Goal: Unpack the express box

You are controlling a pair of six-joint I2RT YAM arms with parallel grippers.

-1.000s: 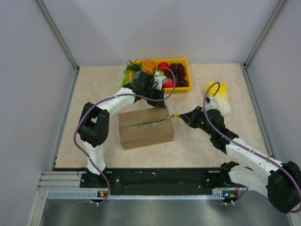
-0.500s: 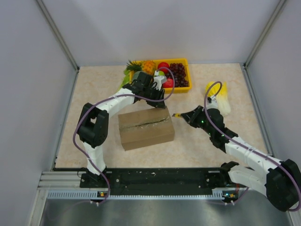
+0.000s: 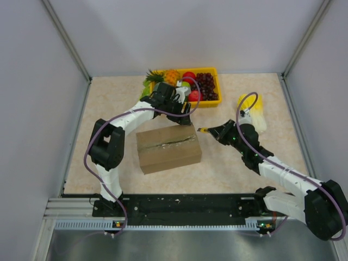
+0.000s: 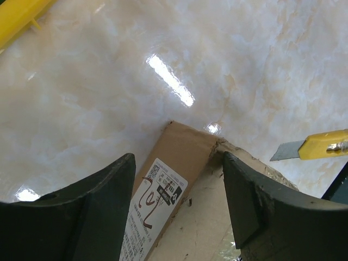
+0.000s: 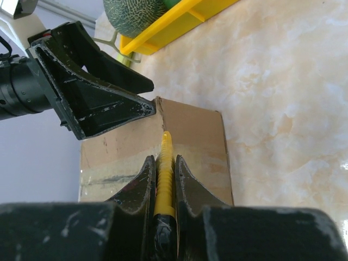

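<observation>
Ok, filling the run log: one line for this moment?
express box flaps shut | left pincer open over its corner | right pincer shut on knife

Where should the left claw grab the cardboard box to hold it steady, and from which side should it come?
Probably its far right corner, from above: the box lies flat, and the open left claw hangs straddling that corner. That keeps it off the taped top seam, where the knife points.

The left arm (image 3: pixel 133 116) and right arm (image 3: pixel 283 174) have white links with black joints. A purple cable (image 3: pixel 85 158) loops along each. Jaws are black, wedge-shaped, scuffed pale. Bases at the rail (image 3: pixel 185 204) are black.
</observation>
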